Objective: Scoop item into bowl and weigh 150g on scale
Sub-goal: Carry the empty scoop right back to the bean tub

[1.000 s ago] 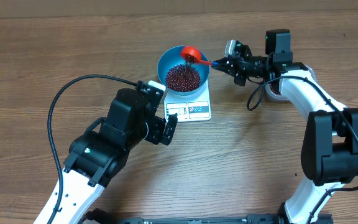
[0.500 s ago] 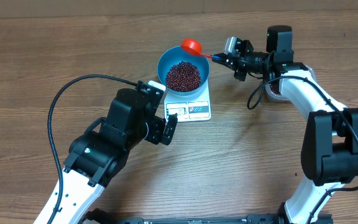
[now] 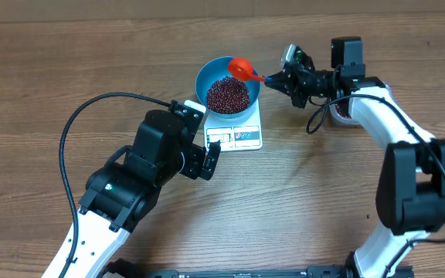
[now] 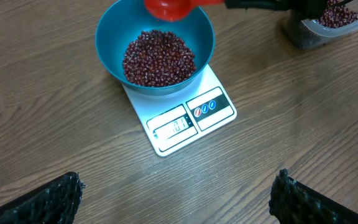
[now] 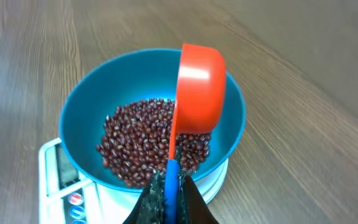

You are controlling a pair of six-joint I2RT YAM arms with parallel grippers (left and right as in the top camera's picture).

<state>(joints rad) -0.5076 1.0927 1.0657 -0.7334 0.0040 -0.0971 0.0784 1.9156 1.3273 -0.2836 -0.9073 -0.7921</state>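
Surface (image 3: 323,201): brown wood grain, carrying everything here.
Left tool (image 4: 176,202): spread wide and holding nothing, hanging above bare wood on the near side of the scale, well apart from it.
Right tool (image 5: 169,196): closed tight on the blue handle of a scoop, reaching in from the bowl's right side.
Scale (image 4: 191,118): flat and white, lying on the wood with the bowl on its platform; the display digits are too small to read.
Bowl (image 4: 107,37): round, deep and blue, upright on the back part of the scale.
Tub (image 4: 319,28): clear plastic, off to the right of the scale, with some beans inside.
Scoop (image 5: 201,87): red cup tipped on its side above the bowl's rim.
Beans (image 3: 228,94): small, dark red-brown, heaped in the bottom of the bowl.
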